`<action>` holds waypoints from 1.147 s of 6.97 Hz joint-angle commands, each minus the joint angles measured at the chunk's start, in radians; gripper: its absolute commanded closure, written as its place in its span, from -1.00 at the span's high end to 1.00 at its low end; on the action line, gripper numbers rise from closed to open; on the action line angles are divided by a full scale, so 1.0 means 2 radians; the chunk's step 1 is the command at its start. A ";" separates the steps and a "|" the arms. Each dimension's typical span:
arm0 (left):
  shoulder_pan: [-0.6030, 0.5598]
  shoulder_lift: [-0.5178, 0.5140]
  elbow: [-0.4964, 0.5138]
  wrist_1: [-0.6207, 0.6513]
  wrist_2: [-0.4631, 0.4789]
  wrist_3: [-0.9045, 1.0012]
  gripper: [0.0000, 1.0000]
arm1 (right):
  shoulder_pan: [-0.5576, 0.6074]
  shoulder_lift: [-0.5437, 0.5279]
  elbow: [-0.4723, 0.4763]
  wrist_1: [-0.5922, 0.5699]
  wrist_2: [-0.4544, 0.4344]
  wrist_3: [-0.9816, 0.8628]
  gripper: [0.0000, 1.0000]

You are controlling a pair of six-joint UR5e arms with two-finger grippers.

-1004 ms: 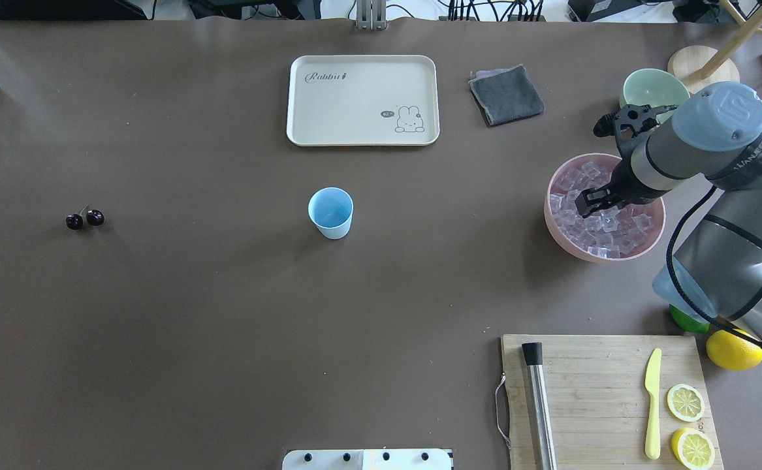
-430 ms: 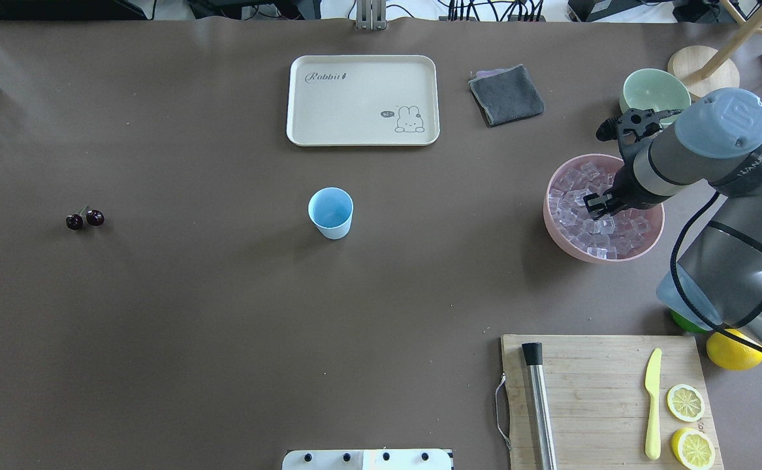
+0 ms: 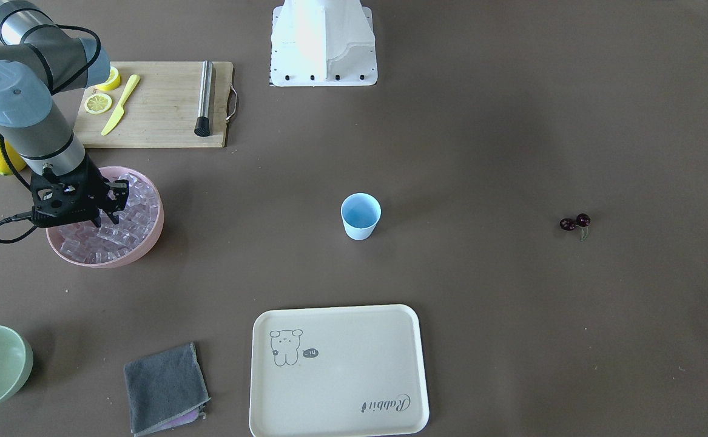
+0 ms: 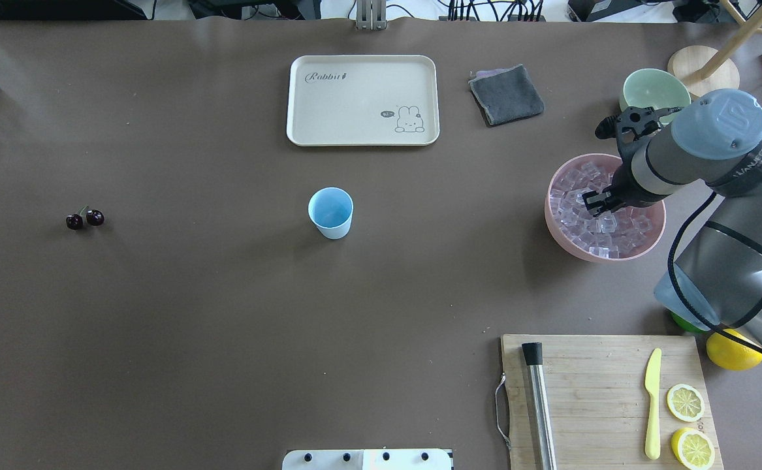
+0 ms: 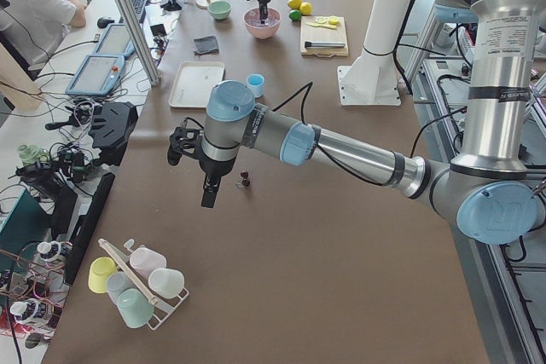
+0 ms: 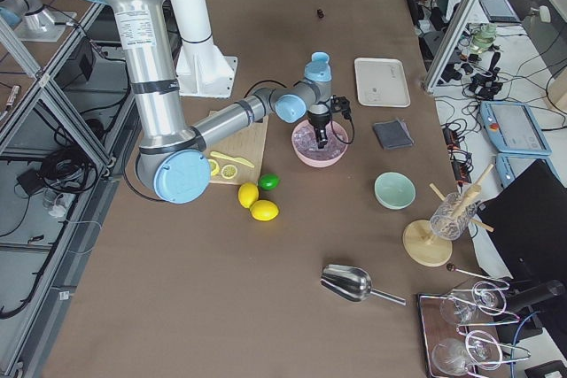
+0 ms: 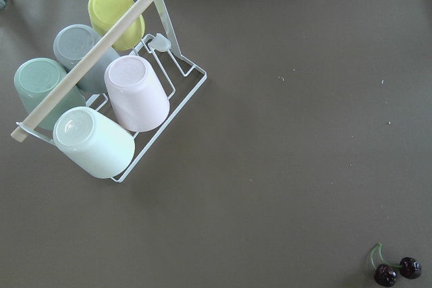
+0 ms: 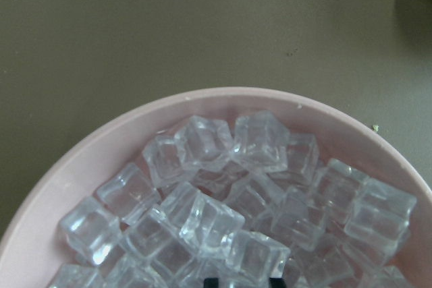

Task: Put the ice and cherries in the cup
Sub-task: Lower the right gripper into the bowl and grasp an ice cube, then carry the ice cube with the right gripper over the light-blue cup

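The light-blue cup [image 4: 330,212] stands upright in the middle of the table and looks empty; it also shows in the front view [image 3: 360,216]. The cherries [image 4: 85,219] lie far to its left, also at the left wrist view's lower right corner [image 7: 397,271]. Ice [image 4: 573,196] fills the pink bowl [image 4: 546,212] at the right. My right gripper [image 4: 597,203] is down in that bowl; in the right wrist view its fingertips [image 8: 212,281] flank an ice cube [image 8: 251,255]. My left gripper [image 5: 209,198] shows only in the left exterior view, above the table near the cherries; I cannot tell its state.
A cream tray [image 4: 362,99], a grey cloth [image 4: 506,94] and a pale green bowl [image 4: 655,88] lie at the far side. A cutting board [image 4: 596,385] with a knife, lemon slices and a steel tube is near right. A rack of cups [image 7: 101,99] stands below the left wrist.
My right gripper has stayed in place inside the pink bowl and its fingers have drawn closer together among the ice. The cup and cherries have not moved.
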 commanded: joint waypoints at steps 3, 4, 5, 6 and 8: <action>0.001 -0.001 -0.002 0.000 0.000 -0.001 0.95 | 0.039 0.018 0.045 -0.044 0.026 0.001 -1.00; 0.001 0.000 -0.002 0.000 -0.001 -0.001 0.95 | 0.044 0.037 0.048 -0.055 0.026 0.002 -1.00; 0.001 0.000 -0.006 0.000 -0.001 -0.001 0.96 | 0.042 0.057 0.048 -0.055 0.026 0.015 -1.00; 0.000 0.001 -0.011 0.000 -0.001 -0.001 0.95 | 0.024 0.093 0.043 -0.058 0.024 0.052 -1.00; 0.001 0.000 -0.013 0.000 -0.001 -0.001 0.95 | -0.023 0.146 0.034 -0.051 0.013 0.116 -1.00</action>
